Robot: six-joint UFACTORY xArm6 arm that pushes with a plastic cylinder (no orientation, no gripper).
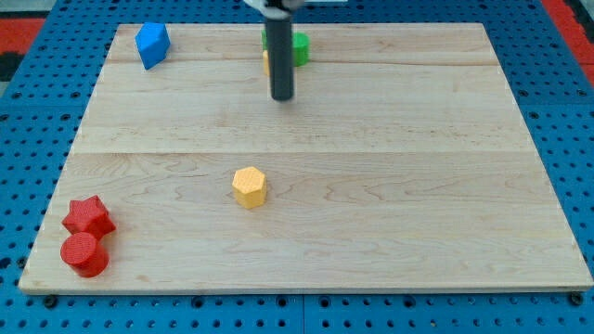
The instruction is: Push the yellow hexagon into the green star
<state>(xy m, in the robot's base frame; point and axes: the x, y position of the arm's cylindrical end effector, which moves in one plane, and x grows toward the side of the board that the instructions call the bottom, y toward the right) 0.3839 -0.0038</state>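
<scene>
Camera view shows the yellow hexagon [249, 186] sitting alone near the middle of the counter [418, 186], well apart from the green star [300, 46] at the view's top, which the rod partly hides. My tip [282, 96] rests just below the star, above the hexagon and a little to its right. No gripper is fitted, so no open-or-closed state applies. The push looks not yet begun: the whole distance remains. The hexagon is compact, with no evident long axis or facing direction.
</scene>
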